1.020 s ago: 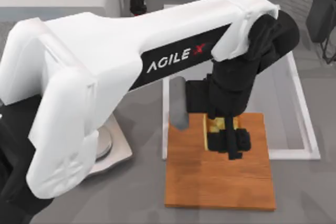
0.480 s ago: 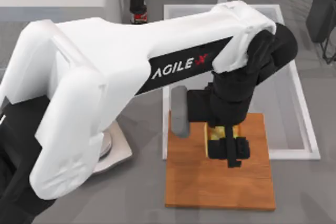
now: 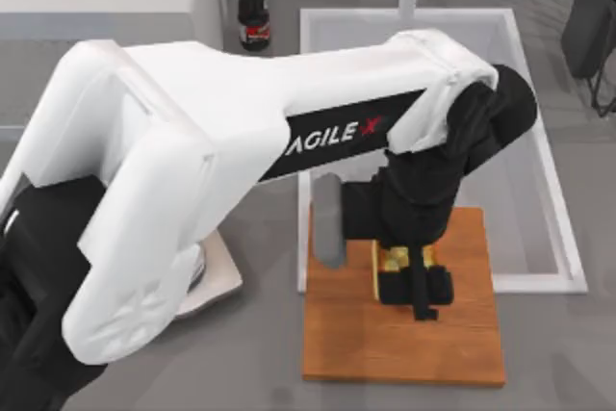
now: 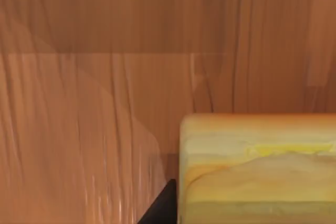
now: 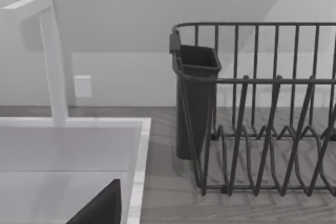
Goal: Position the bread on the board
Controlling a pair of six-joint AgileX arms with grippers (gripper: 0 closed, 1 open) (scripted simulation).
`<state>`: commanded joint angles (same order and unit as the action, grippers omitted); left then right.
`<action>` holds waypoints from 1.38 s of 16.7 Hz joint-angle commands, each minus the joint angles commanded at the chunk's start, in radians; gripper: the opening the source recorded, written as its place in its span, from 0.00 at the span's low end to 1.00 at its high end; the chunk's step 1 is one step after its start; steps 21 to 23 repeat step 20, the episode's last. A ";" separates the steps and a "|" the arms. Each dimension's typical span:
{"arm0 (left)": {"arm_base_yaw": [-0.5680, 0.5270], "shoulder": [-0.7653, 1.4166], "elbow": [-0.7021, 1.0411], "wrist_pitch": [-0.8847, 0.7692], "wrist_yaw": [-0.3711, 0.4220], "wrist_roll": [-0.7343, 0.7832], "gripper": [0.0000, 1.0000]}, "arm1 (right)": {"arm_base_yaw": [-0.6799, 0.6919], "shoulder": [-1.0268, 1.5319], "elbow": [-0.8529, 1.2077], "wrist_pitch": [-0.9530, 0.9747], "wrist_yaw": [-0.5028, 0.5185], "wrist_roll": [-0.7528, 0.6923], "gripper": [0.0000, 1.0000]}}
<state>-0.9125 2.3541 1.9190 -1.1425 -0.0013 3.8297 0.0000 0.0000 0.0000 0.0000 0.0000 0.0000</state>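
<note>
Reaching across from the top view's left, left arm (white, AgileX logo) ends w/ its black left gripper over the board.

- Left gripper: grasping the bread, which sits between its black fingers; yellow chunk w/ darker crust edge visible just under the wrist. In left wrist view the bread appears close up, layered yellow and orange, w/ board grain behind it. Whether the bread touches the board or hangs just above it: cannot tell.
- Board: flat, orange-brown wood, lying on the grey bench at centre-right, its far edge overlapping the near rim of the white sink.
- Grey cylinder: upright-looking part beside the gripper, at the board's far-left corner.
- Scale: silver, left of the board, mostly hidden under the left arm.
- Bottle: dark, red cap, at the far side of the bench, just left of the sink's far-left corner.
- Right wrist view: dark wire dish rack w/ a dark cutlery cup, white tap and sink rim; a dark part at the edge, not identifiable.
- Rack corner also shows at the top view's far right.
</note>
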 joint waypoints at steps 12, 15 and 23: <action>0.000 0.000 0.000 0.000 0.000 0.000 0.83 | 0.000 0.000 0.000 0.000 0.000 0.000 1.00; 0.000 0.000 0.000 0.000 0.000 0.000 1.00 | 0.000 0.000 0.000 0.000 0.000 0.000 1.00; 0.000 0.000 0.000 0.000 0.000 0.000 1.00 | 0.000 0.000 0.000 0.000 0.000 0.000 1.00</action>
